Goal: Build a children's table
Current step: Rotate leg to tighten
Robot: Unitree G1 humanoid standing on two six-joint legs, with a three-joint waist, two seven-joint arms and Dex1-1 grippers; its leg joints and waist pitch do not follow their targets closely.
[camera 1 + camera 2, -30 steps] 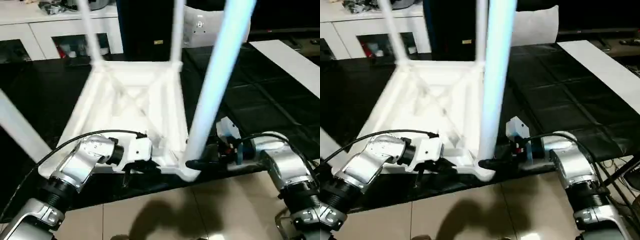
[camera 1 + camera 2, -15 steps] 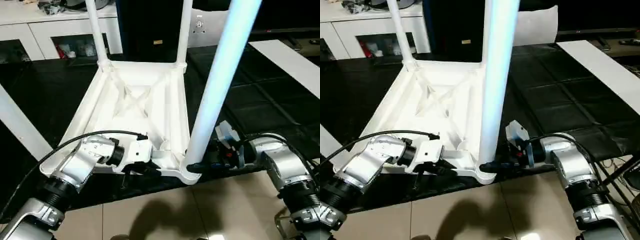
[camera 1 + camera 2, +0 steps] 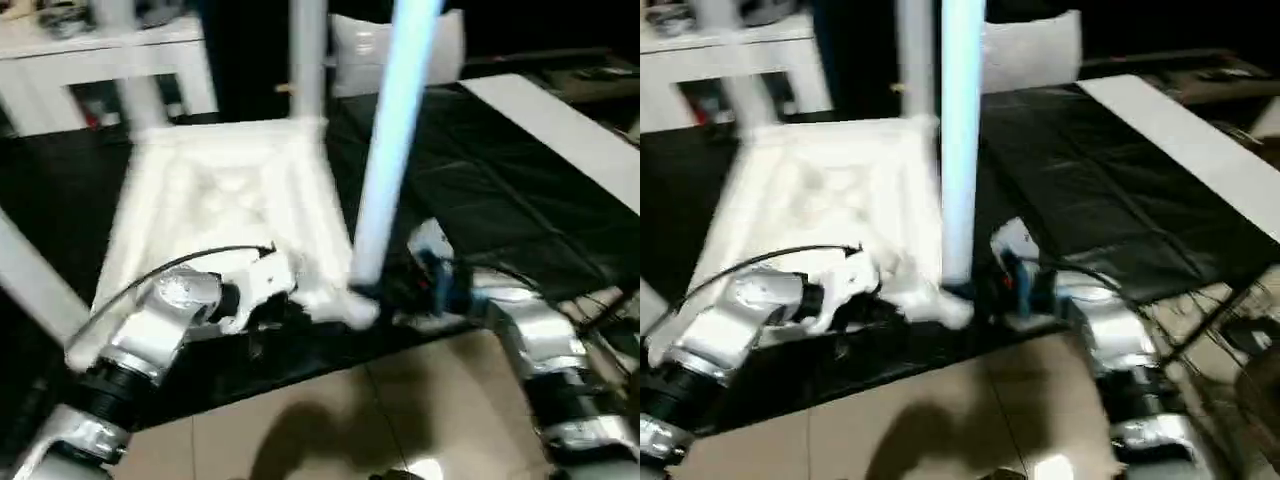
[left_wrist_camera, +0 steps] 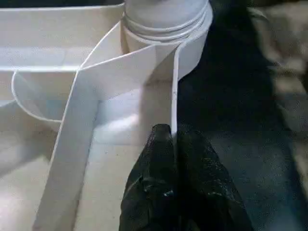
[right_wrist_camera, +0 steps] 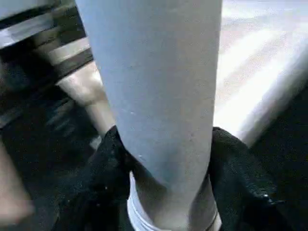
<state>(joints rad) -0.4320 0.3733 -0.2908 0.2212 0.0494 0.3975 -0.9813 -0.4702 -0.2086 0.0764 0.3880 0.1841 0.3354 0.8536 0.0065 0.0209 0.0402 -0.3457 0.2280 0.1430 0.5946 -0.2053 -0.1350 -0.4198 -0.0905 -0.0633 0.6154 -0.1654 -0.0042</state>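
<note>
Two end effectors grip the upturned children's table (image 3: 225,200) at the black worktop's (image 3: 480,190) near edge. Left end effector (image 4: 174,139) pinches its rim; right end effector (image 5: 163,159) clasps a leg (image 3: 385,150) base.

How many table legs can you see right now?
4. One leg stands in the near corner by the right gripper, two more stand at the far corners, and one shows at the left edge. None seem hidden.
</note>
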